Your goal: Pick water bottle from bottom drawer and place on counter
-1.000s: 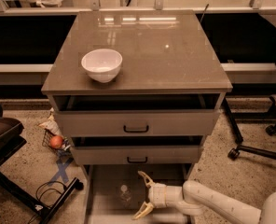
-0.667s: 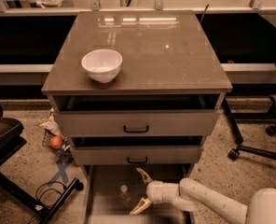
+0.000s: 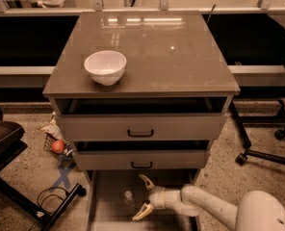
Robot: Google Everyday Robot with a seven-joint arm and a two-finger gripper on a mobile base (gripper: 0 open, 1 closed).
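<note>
The water bottle (image 3: 129,200), small and clear with a white cap, stands upright on the floor of the open bottom drawer (image 3: 109,211). My gripper (image 3: 141,198) is inside the drawer just right of the bottle, open, with one finger above and one below the bottle's level; it does not touch the bottle. The white arm reaches in from the lower right. The counter (image 3: 171,57) is the glossy grey-brown top of the cabinet above.
A white bowl (image 3: 105,67) sits on the counter's left front. Two upper drawers with black handles (image 3: 140,133) overhang the bottom drawer. A small basket with an orange ball (image 3: 58,146) and cables lie on the floor left; chair legs (image 3: 258,155) stand right.
The gripper has moved left inside the bottom drawer, closer to the water bottle. The bottle has not moved.
</note>
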